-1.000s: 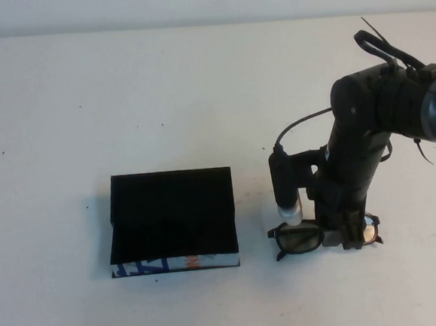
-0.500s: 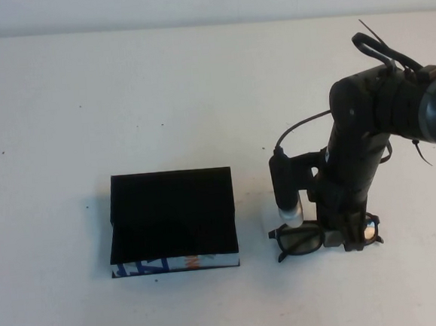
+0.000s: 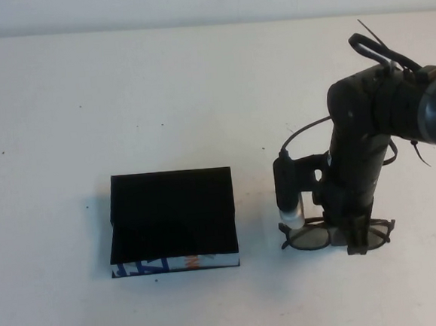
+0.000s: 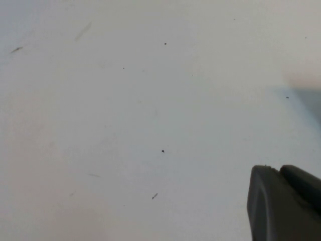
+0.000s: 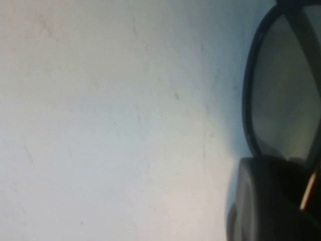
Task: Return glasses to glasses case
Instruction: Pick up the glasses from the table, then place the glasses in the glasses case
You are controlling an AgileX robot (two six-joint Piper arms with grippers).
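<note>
Glasses (image 3: 314, 236) have shifted right and turned on the counter (image 3: 198, 96), right tool (image 3: 352, 237) clamped on their middle, right of the open case (image 3: 172, 221). Grasp looks made; lift and carry come next. Left tool (image 4: 283, 203) out of the high view, shut on nothing.

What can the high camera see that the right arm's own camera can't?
Only the high view shows the open glasses case, the end of the right arm, and the right gripper down at the middle of the glasses. Only the right wrist view shows one lens up close and fine scratches on the table. Both show the glasses and the white table. The left gripper appears in neither, only in the left wrist view, over bare table.
</note>
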